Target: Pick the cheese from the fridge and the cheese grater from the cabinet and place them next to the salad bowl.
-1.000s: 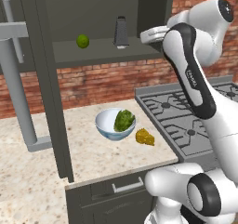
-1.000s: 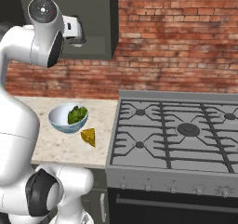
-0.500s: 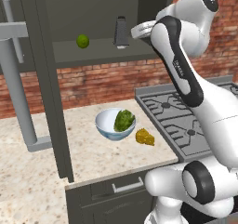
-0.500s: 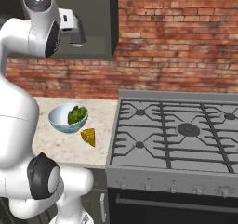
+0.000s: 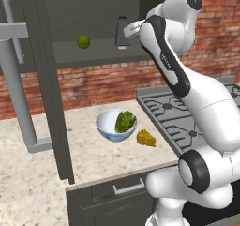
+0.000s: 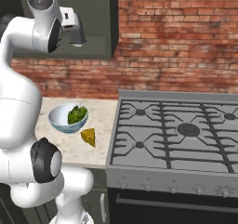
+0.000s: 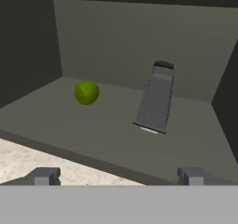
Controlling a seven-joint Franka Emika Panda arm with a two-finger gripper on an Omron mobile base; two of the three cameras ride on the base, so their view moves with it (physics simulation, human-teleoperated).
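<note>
Arm swung closer to cabinet (image 5: pixel 93 28), gripper (image 7: pixel 118 175) spread wide, empty, facing cheese grater (image 7: pixel 156 98)

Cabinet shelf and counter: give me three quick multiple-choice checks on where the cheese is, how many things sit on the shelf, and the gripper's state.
1. Where is the cheese?
A. On the counter beside the salad bowl
B. On the cabinet shelf
C. On the stove

2. How many things stand on the cabinet shelf?
A. One
B. Two
C. Four

3. What is the gripper's state?
A. Shut on the cheese grater
B. Shut on the lime
C. Open, holding nothing

Answers:
1 A: the cheese lies on the counter next to the salad bowl.
2 B: the lime and the cheese grater share the cabinet shelf.
3 C: the gripper has its tips wide apart, short of the grater.
</note>
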